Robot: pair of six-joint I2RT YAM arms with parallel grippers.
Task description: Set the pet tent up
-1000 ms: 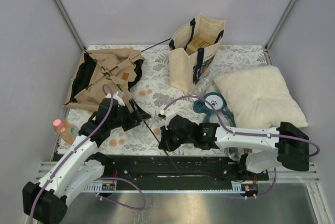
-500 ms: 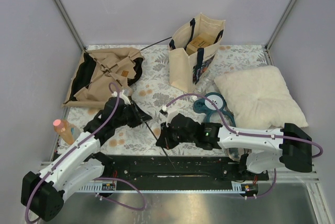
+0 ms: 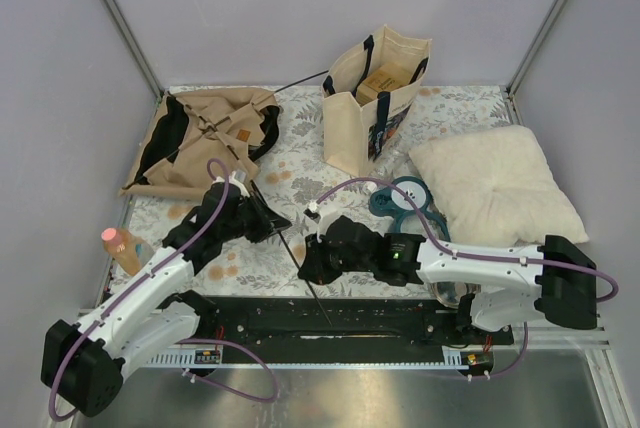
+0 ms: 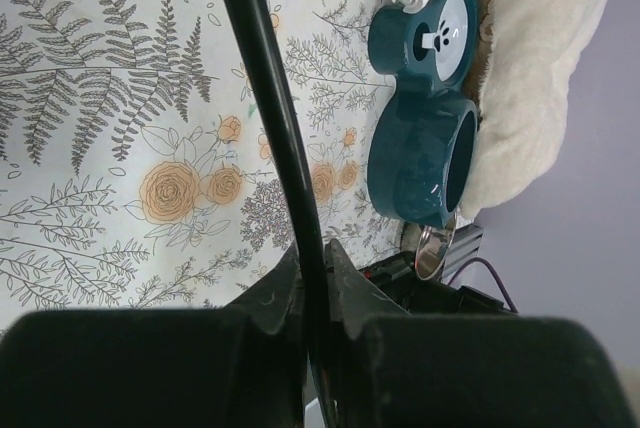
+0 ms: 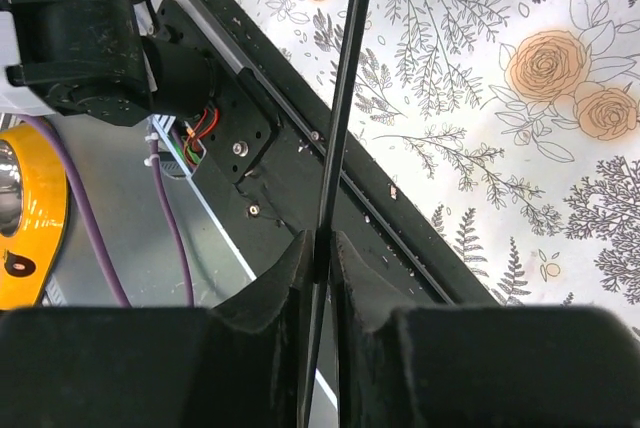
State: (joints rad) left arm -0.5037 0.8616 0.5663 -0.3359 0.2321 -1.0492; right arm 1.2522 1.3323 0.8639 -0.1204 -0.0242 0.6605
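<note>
1. A tan canvas pet tent [image 3: 205, 138] is lying collapsed at the far left corner of the floral-clothed table [image 3: 300, 148] (dark lining showing at its edges).
2. The left gripper [image 3: 271, 221] is pinching a thin black pole [image 3: 291, 248], its fingers [image 4: 270, 298] pressing against it.
3. The right gripper [image 3: 306, 268] is straddling the same pole nearer the arms' bases, jaws narrow; whether they are pressing it I cannot tell.
4. A cream tote bag with navy handles [image 3: 360, 118] is standing at the far edge, and a fluffy white pillow [image 3: 495, 193] is lying to its right.
</note>
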